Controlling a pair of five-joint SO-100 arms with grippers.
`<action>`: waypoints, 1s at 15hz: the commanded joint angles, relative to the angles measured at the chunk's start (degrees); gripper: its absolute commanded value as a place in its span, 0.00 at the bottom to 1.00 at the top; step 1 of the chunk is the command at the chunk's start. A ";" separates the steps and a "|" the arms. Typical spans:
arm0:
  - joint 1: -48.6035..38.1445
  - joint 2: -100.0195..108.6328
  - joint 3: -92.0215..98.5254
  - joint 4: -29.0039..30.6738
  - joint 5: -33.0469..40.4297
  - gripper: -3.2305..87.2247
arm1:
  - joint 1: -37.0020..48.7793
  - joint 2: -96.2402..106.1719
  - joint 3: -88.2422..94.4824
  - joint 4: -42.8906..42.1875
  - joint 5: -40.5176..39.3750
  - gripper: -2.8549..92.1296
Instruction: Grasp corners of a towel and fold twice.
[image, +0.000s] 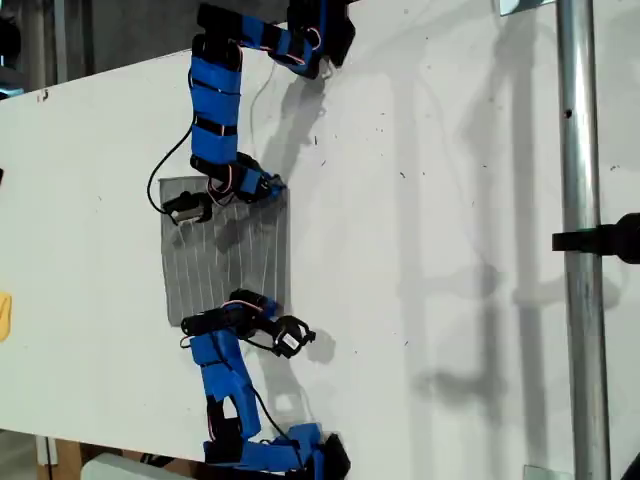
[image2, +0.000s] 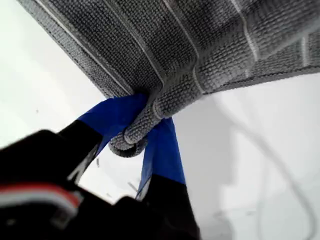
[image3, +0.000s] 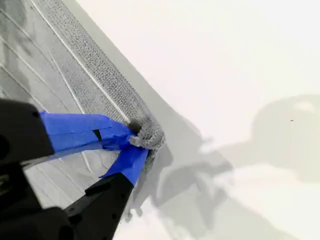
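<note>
The towel (image: 225, 250) is lying spread on the white desk (image: 450, 200), toward the exterior view's left, between the two arms. My first tool (image2: 141, 131) is clenching one corner (image2: 170, 100), the cloth bunching between the blue jaws and lifting clear of the desk. My second tool (image3: 134, 141) is gripping another corner (image3: 150, 134), the cloth beside it lying flat. Judging by the weave, the towel is handling as soft, light and limp, sagging wherever unsupported. Both holds are sitting at the hemmed tips, which is looking sound, though so shallow a pinch is risking slippage
</note>
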 joint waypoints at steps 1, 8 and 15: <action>6.15 13.36 9.58 0.26 -4.92 0.00 | -10.37 10.02 2.02 2.64 8.00 0.03; 25.31 45.88 42.10 -5.27 -27.95 0.00 | -39.11 16.52 -2.37 5.45 31.64 0.03; 6.06 43.33 39.90 -9.93 -8.00 0.00 | -22.94 16.00 -3.60 6.77 22.24 0.03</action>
